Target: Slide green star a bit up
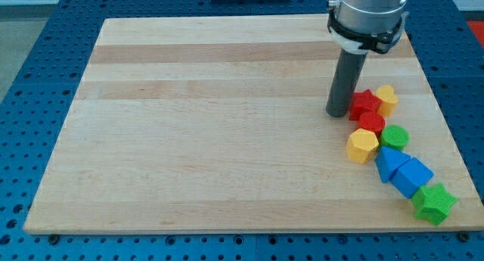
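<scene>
The green star [434, 203] lies near the board's bottom right corner, touching a blue block [412, 175] up-left of it. My tip [336, 113] rests on the board at the view's upper right, just left of a red star [365, 104]. The tip is far above and left of the green star, with a row of blocks between them.
A chain of blocks runs down the right side: yellow block [387, 99], red star, red block [371, 123], green cylinder [394, 136], yellow hexagon [362, 145], blue triangle [387, 162], blue block. The wooden board [227, 125] sits on a blue perforated table.
</scene>
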Robot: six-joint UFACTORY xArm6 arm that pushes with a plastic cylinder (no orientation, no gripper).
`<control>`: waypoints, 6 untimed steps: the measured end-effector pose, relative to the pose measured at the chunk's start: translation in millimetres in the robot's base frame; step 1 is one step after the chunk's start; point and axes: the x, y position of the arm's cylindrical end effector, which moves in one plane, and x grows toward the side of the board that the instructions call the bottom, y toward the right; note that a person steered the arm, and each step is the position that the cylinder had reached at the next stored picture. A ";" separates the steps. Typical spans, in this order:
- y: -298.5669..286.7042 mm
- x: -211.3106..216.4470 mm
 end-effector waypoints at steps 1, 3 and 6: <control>-5.6 0.9; -6.9 -14.6; 133.7 -83.8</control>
